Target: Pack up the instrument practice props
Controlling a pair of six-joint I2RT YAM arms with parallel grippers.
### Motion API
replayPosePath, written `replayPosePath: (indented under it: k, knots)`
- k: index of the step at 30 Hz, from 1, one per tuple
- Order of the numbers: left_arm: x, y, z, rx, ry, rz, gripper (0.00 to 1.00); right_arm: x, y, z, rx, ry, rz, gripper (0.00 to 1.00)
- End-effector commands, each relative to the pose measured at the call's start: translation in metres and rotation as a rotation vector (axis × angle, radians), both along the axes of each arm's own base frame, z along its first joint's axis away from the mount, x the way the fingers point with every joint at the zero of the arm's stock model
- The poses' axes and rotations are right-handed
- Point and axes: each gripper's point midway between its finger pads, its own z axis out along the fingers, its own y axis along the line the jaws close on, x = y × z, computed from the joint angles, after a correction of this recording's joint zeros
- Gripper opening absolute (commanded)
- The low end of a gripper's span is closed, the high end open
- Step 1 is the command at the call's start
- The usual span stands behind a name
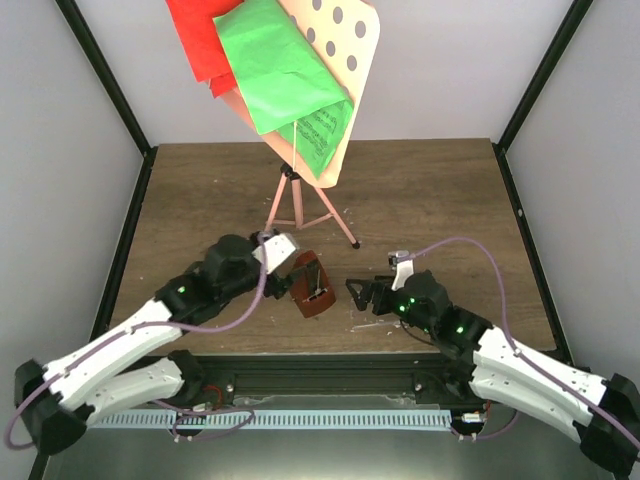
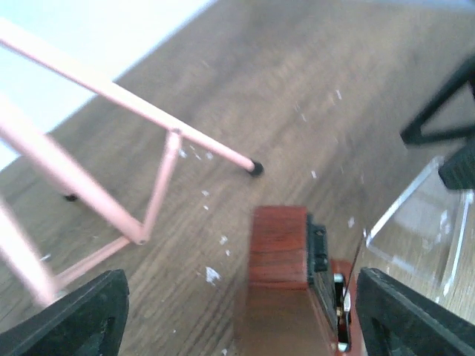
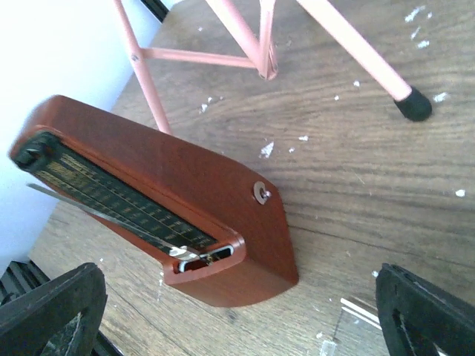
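Note:
The reddish-brown metronome (image 1: 311, 288) stands on the table with its scale and pendulum uncovered. It also shows in the left wrist view (image 2: 280, 282) and the right wrist view (image 3: 185, 185). My left gripper (image 1: 293, 276) is open, and the metronome sits between its jaws (image 2: 241, 326), close to the right finger. My right gripper (image 1: 357, 291) is open and empty (image 3: 241, 319), facing the metronome from the right. The clear cover (image 2: 419, 230) lies flat on the table by the right gripper. The pink music stand (image 1: 292, 190) stands behind, its dotted desk (image 1: 350, 40) holding the green sheet (image 1: 275, 65) and the red sheet (image 1: 200, 40).
The tripod legs spread just behind the metronome, one foot (image 1: 355, 243) ending close to both grippers. It also shows in the left wrist view (image 2: 256, 168). White flecks dot the wooden table (image 1: 440, 200). Black frame posts and white walls enclose the table.

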Motion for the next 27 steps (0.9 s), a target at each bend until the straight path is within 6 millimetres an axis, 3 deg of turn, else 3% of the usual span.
replayPosePath:
  k: [1, 3, 5, 8, 12, 16, 21, 27]
  knots:
    - [0.0, 0.03, 0.074, -0.252, -0.125, 0.168, 0.88, 0.001, -0.004, 0.037, 0.016, -0.08, -0.008, 1.0]
    - [-0.008, 0.043, 0.099, -0.401, -0.079, 0.229, 0.96, 0.0, -0.009, 0.047, 0.028, -0.091, -0.021, 1.0]
    - [-0.014, 0.054, 0.102, -0.497, 0.008, 0.294, 0.99, -0.007, -0.007, 0.059, 0.051, -0.135, 0.026, 1.0]
    - [-0.013, 0.068, 0.061, -0.546, 0.191, 0.45, 1.0, -0.011, -0.006, 0.06, 0.044, -0.154, 0.052, 1.0]
    - [-0.023, 0.066, -0.009, -0.541, 0.451, 0.522, 1.0, -0.003, -0.002, 0.041, 0.025, -0.047, 0.017, 1.0]
    - [-0.025, 0.07, -0.058, -0.638, 0.661, 0.613, 0.99, 0.001, 0.017, 0.015, 0.078, 0.039, 0.106, 1.0]
    - [-0.028, 0.057, -0.083, -0.755, 0.805, 0.596, 0.95, 0.009, 0.036, -0.01, 0.075, 0.122, 0.213, 0.97]
    - [-0.025, 0.047, -0.113, -0.728, 0.906, 0.619, 0.8, 0.022, 0.055, -0.032, -0.01, 0.168, 0.291, 0.81]
